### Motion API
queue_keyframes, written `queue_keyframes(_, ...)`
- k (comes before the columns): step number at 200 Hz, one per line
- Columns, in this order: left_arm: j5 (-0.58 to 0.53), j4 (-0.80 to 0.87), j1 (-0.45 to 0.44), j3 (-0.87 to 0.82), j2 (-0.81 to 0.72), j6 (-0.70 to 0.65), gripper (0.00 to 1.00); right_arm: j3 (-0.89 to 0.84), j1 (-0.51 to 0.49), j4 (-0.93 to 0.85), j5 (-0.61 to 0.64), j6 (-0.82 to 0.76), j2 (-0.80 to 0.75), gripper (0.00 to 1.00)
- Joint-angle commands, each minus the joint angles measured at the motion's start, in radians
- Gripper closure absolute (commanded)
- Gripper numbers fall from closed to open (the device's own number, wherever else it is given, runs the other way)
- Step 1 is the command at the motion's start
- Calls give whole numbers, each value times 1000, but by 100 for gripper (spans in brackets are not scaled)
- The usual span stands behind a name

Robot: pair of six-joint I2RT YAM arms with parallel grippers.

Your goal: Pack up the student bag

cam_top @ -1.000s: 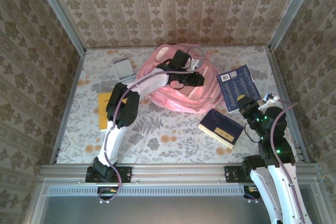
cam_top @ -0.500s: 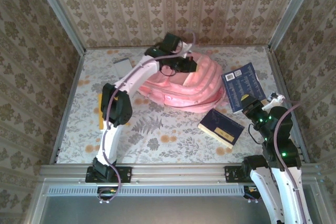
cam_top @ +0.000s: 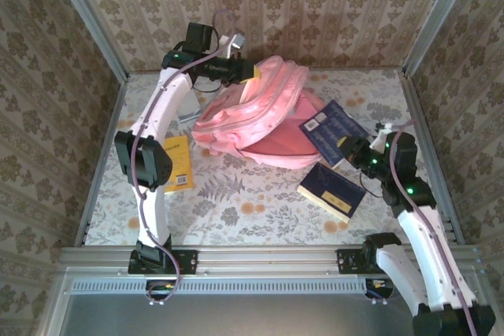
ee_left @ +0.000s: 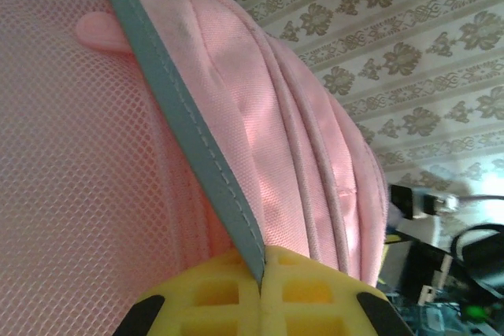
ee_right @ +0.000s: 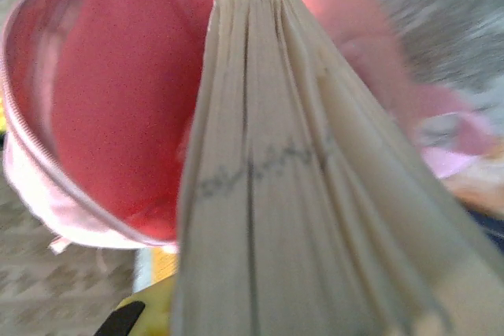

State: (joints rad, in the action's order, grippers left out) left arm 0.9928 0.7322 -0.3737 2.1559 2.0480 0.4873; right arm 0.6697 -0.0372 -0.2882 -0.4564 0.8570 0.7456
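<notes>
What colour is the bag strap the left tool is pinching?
Grey strap on the pink student bag; left wrist view shows it best.

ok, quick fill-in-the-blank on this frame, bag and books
1. The left jaws are shut on the student bag's grey ____.
2. The blue book is held in the ____ jaws.
3. The bag's main compartment stands ____.
4. The yellow book lies flat on the ____.
Missing: strap; right; open; table.
</notes>
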Motion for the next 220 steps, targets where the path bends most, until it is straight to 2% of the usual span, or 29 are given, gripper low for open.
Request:
queue_keyframes(1,158,-157,-3,13,-83,53,100,-22,2,342,-323,170,115,100)
queue_keyframes(44,192,-193,-3,10,-89,79,100,54,-30,560,-443,242,373,100)
queue_keyframes(75,212,-225,-4,9,-94,104,100,204,-102,492,-456,172,548,100)
queue_keyframes(103,235,-262,-4,12,-100,130,100,363,-206,428,-480,111,744,100)
queue_keyframes(113,245,-280,-5,16,-102,143,100,436,-246,339,-448,68,812,100)
queue_keyframes(132,256,-313,-9,32,-97,177,100,573,-320,191,-308,9,913,100)
queue_keyframes(160,269,-320,-36,49,-84,183,100,770,-406,100,-127,105,1079,100)
queue_keyframes(174,271,-311,-51,46,-81,171,100,793,-434,174,-30,207,1140,93)
queue_keyframes(184,269,-304,-55,44,-78,165,100,793,-450,248,20,270,1184,78)
queue_keyframes(192,267,-303,-55,41,-78,164,100,807,-459,277,43,308,1229,71)
queue_keyframes(220,253,-304,-31,24,-83,164,100,854,-463,380,-2,382,1352,41)
